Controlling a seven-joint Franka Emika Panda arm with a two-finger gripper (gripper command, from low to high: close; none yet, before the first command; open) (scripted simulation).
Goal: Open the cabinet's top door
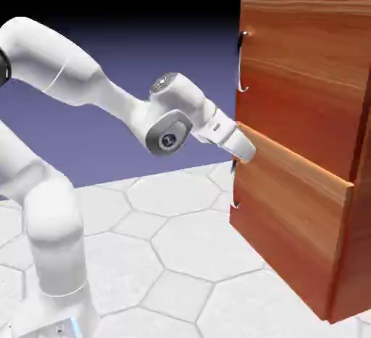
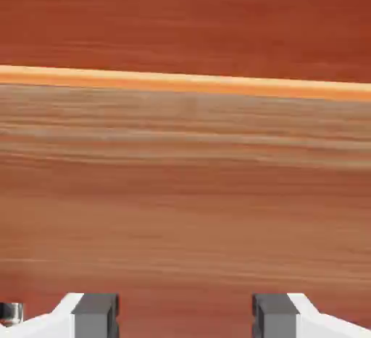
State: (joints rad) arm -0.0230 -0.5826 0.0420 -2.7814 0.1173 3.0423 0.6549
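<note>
Two spread fingers [image 2: 96, 313] at the cabinet [image 1: 311, 148] front, nothing held.
Gripper [image 1: 239, 153] sits by the panel seam, seemingly below the top door [image 1: 304, 54]; next, rise to its handle [image 1: 243, 61] and close.

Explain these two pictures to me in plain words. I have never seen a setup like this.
Both are computer-rendered, taken at the same moment. The exterior view looks from the side: a white robot arm stands on a pale tiled floor and reaches right toward a tall reddish-brown cabinet. Its gripper is level with the seam between the top door and the lower panel, which juts out a little. The top door's silver handle is higher up, untouched. The hand view comes from a camera on the gripper: its two grey fingertips stand apart with nothing between them, and wood fills the view.
</note>
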